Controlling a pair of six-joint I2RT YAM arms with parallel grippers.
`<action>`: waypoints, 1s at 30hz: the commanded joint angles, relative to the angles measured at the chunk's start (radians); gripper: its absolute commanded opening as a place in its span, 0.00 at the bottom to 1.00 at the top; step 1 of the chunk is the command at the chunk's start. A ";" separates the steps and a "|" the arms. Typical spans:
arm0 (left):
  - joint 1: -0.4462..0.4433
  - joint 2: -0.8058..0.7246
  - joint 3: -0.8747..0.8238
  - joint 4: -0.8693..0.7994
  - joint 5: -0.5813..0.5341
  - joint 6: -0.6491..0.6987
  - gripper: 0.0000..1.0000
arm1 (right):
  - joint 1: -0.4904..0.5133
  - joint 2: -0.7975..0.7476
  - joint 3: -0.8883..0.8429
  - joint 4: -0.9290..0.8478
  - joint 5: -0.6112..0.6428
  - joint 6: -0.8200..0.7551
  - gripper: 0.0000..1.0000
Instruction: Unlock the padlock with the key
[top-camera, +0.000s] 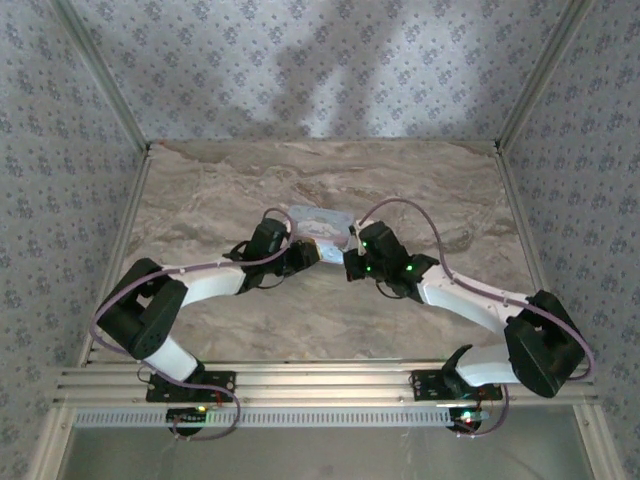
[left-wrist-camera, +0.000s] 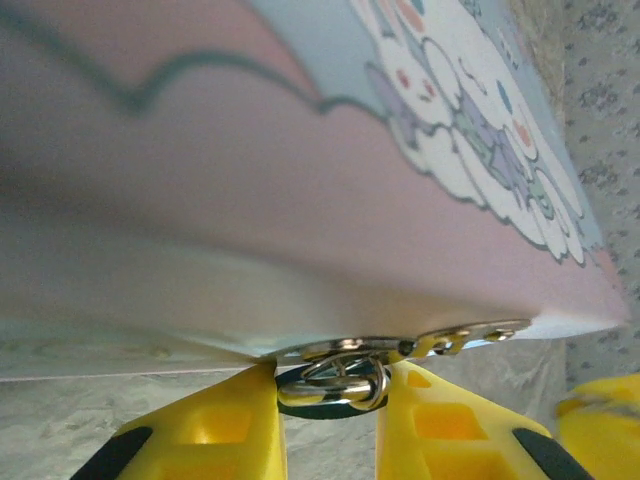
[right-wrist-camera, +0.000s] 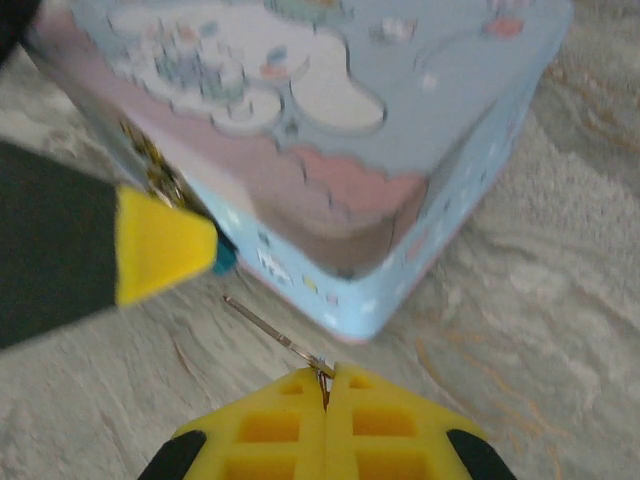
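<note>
The padlock (left-wrist-camera: 330, 408), a small dark teal body with a shiny shackle, hangs from the metal hasp (left-wrist-camera: 400, 348) on the front of the pale blue picture tin (left-wrist-camera: 300, 150). My left gripper (left-wrist-camera: 330, 390) has its yellow fingers (left-wrist-camera: 220, 430) pressed against both sides of the padlock. In the right wrist view the padlock (right-wrist-camera: 224, 257) peeks out teal beside the left gripper's yellow fingertip (right-wrist-camera: 165, 245). My right gripper (right-wrist-camera: 328, 375) is shut on the key (right-wrist-camera: 275, 330), whose thin shaft points up-left toward the padlock, its tip a short way off. Both grippers, left (top-camera: 305, 252) and right (top-camera: 350, 262), meet at the tin (top-camera: 318, 222).
The tin stands on a marbled beige table (top-camera: 230, 190) enclosed by patterned walls (top-camera: 60, 150). A near corner of the tin (right-wrist-camera: 370, 320) juts toward my right gripper. Bare tabletop (right-wrist-camera: 520, 300) lies to the right of the tin.
</note>
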 joint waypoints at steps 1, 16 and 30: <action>-0.008 -0.038 0.043 0.018 -0.002 -0.084 0.13 | 0.024 0.006 -0.024 -0.060 0.051 0.040 0.00; -0.031 -0.025 0.044 0.058 -0.035 -0.134 0.12 | 0.072 0.078 -0.040 -0.056 0.088 0.162 0.00; -0.033 -0.019 0.052 0.070 -0.032 -0.154 0.12 | 0.074 0.083 -0.058 -0.061 0.125 0.165 0.00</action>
